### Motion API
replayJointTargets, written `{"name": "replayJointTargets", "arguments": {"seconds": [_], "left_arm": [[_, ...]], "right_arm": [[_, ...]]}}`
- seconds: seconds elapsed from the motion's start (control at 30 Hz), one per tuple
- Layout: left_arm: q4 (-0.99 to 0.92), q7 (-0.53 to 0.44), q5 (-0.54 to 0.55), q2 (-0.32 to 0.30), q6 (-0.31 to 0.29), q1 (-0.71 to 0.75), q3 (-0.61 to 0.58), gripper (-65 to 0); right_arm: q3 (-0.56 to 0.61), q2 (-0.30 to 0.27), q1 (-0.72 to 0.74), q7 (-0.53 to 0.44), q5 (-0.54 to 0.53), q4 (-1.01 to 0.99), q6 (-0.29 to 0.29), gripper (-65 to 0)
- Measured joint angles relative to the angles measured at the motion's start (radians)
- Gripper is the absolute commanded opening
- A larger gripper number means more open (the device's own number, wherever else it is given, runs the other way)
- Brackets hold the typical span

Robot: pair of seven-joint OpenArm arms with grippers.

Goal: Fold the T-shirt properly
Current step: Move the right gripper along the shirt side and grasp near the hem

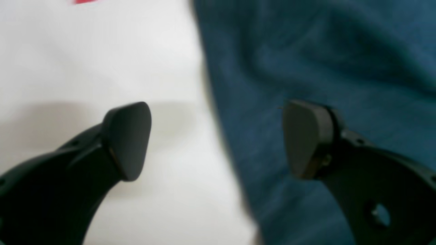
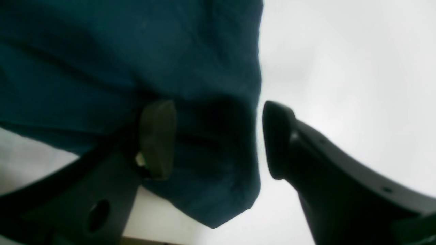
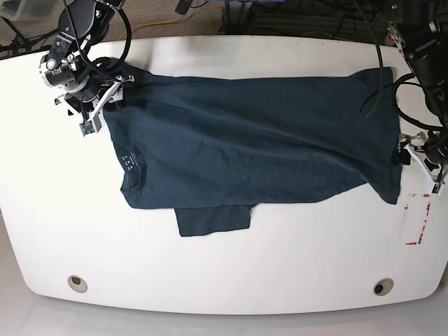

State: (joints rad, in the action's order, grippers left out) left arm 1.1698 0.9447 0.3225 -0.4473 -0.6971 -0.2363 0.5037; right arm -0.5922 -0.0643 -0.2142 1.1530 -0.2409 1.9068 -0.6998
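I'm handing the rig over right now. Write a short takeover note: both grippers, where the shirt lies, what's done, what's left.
Left gripper: jaws open, straddling the shirt's hem edge, one finger over cloth, one over the white table; nothing gripped.
Right gripper: jaws open around a shoulder-side corner, not closed.
The dark navy-teal cotton T-shirt lies spread sideways across the table, neck toward the right arm, one sleeve sticking out at the near edge.
Done: shirt laid out, wrinkled.
Left: grip both ends, then all folds.

1 T-shirt (image 3: 252, 143), only cloth. 1 white table (image 3: 224, 273), w/ 2 round holes near its front edge: 1 left (image 3: 78, 283), 1 right (image 3: 382, 287). 1 red-marked label (image 3: 417, 219). 2 arms; 2 fingers per gripper.
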Motion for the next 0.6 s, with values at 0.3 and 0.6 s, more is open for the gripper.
{"name": "replayJointTargets", "arguments": {"seconds": [0.3, 0.6], "left_arm": [[-0.235, -0.006, 0.158, -0.012, 0.002, -0.068, 0.096, -8.9], [-0.33, -0.023, 0.183, 0.015, 0.004, -0.126, 0.089, -8.9]], "right_arm": [[-0.021, 0.0, 0.0, 0.0, -0.003, 0.003, 0.0, -26.3], [-0.159, -0.008, 0.0, 0.011, -0.169, 0.004, 0.002, -26.2]]}}
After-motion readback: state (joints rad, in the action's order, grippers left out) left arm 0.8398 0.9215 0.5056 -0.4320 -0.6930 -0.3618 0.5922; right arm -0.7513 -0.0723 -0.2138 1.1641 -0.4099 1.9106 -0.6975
